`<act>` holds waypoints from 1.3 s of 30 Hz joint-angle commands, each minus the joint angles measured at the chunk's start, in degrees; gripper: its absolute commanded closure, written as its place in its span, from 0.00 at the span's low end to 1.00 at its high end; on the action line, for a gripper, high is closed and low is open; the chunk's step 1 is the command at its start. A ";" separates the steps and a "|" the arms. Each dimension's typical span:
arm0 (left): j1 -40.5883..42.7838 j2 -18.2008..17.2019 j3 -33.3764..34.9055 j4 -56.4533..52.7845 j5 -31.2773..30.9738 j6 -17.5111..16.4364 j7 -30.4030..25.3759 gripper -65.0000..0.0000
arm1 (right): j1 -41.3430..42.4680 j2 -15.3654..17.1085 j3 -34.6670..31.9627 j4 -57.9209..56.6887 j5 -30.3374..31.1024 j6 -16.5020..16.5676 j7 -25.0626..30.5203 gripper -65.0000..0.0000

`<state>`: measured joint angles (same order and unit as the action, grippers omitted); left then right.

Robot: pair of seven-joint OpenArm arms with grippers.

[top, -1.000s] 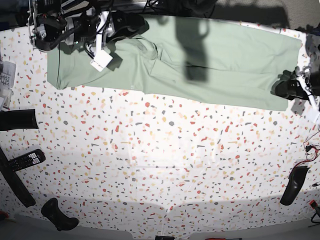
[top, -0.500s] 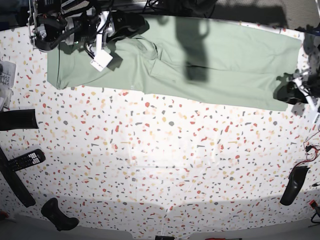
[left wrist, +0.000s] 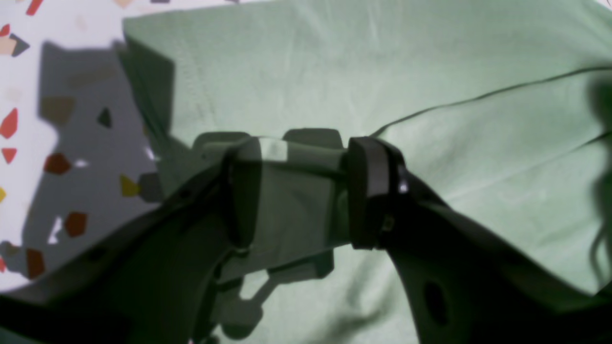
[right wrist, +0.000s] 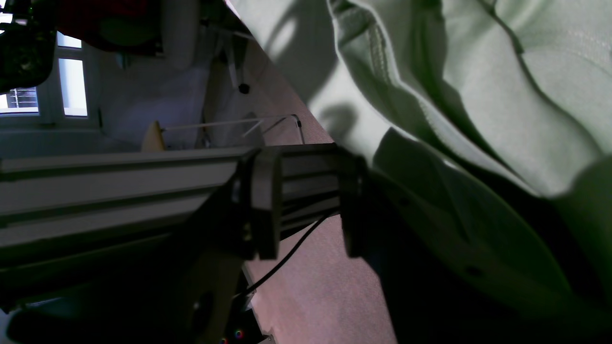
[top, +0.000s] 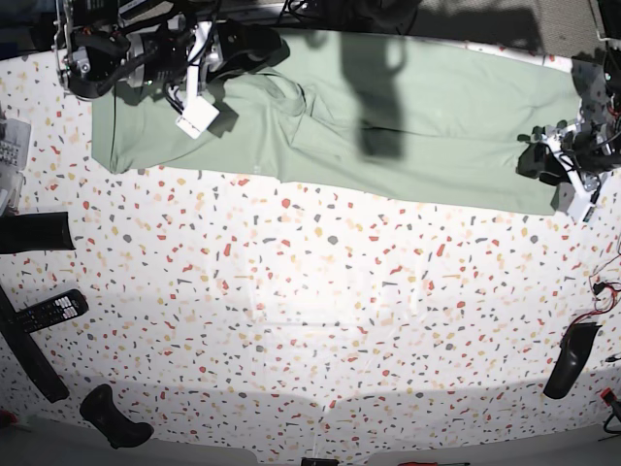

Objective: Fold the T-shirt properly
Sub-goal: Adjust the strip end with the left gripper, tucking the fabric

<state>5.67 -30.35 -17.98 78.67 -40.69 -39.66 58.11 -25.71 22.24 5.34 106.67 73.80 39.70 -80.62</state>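
Observation:
The pale mint-green T-shirt [top: 427, 116] lies flat as a long band across the far part of the table. My left gripper [top: 536, 160] is over its near right corner. In the left wrist view the left gripper [left wrist: 306, 191] is only partly open, with shirt cloth [left wrist: 334, 71] showing between and below them. The shirt's corner edge lies to its left. My right gripper [top: 254, 47] is at the shirt's far left edge. In the right wrist view it [right wrist: 308, 205] is open and empty, with rumpled shirt cloth [right wrist: 526, 71] beside it.
The table [top: 320, 320] is white speckled terrazzo. A remote control [top: 53, 309] and black objects [top: 34, 233] [top: 114, 417] lie at the left edge. Another black object [top: 568, 359] and wires are at the right edge. A white tag [top: 196, 118] hangs from the right arm.
My left gripper has moved a little left and farther onto the shirt's right corner, and its wrist has turned. The right arm and the shirt have not moved.

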 commanded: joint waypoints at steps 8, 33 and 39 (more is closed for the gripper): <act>-0.74 -2.91 -0.42 0.81 -6.38 -0.34 -0.68 1.00 | 0.15 0.59 0.26 1.01 1.86 0.30 0.62 0.70; -0.76 -2.08 -0.42 0.81 6.75 -0.34 -6.14 0.60 | 0.13 0.57 0.26 1.01 1.88 0.30 0.62 0.70; -0.76 -2.08 -0.42 0.81 4.90 -0.34 -5.44 0.89 | 0.15 0.57 0.26 1.01 1.88 0.30 0.62 0.70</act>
<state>5.69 -31.16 -17.96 78.70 -34.94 -39.68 53.65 -25.71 22.24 5.34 106.67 73.80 39.70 -80.62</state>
